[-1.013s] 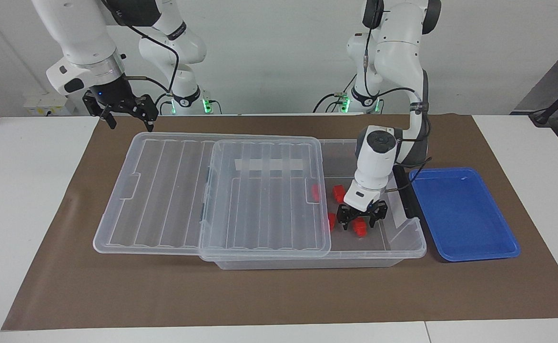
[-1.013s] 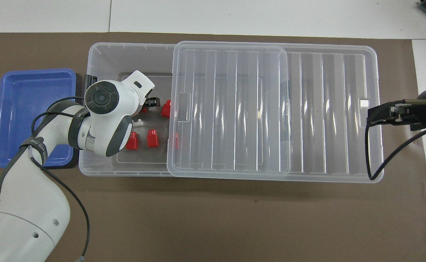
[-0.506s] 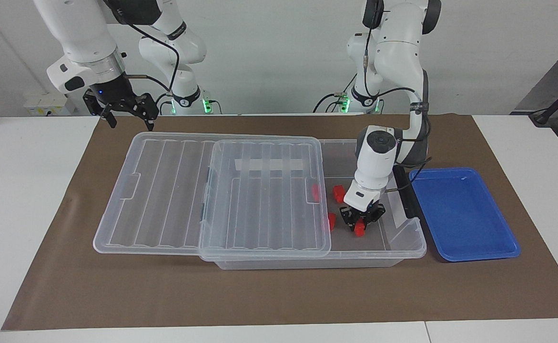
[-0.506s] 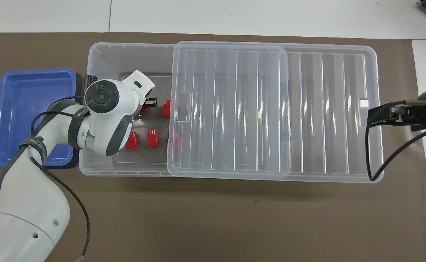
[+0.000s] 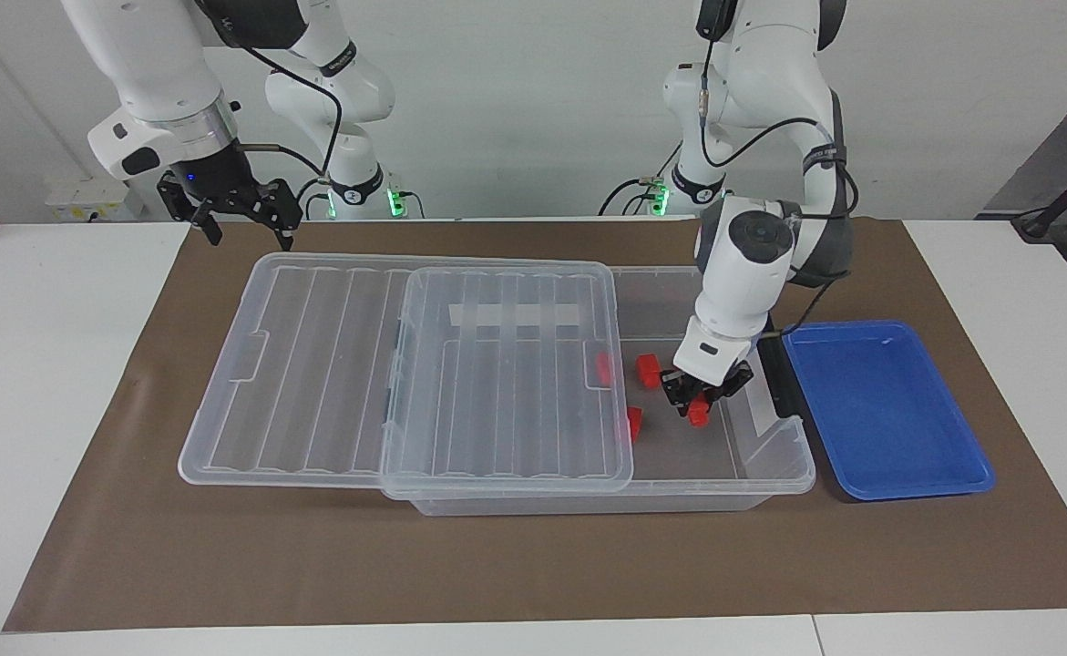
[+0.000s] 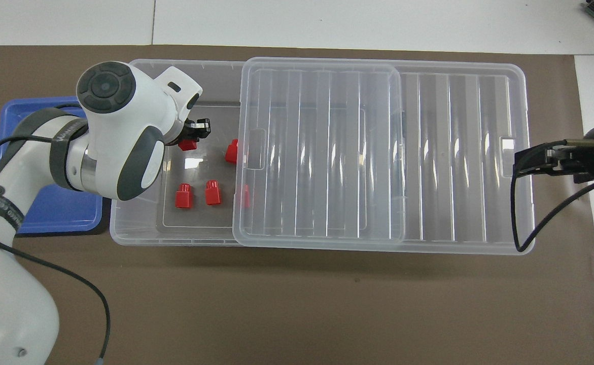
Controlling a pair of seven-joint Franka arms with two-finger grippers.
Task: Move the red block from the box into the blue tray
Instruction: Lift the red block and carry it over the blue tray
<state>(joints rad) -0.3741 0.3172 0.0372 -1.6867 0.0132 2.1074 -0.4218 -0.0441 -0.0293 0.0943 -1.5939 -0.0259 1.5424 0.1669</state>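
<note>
Overhead only: the left of the two nearer red blocks (image 6: 183, 195)

The blocks (image 6: 182, 195) are bright red. The tray (image 5: 888, 410) is solid blue. The box (image 5: 770, 456) is clear, see-through plastic, and its lid (image 5: 405, 374) is clear too, with a pattern of parallel ribs and a white strip (image 5: 515, 314) showing through it. The mat (image 5: 533, 565) is plain brown, the table (image 5: 41, 364) white. The arms (image 5: 743, 273) are white with black grippers.

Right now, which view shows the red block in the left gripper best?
Facing view: the red block hangs clear between the left gripper's fingertips, above the box floor. Overhead, the wrist covers most of it.
</note>
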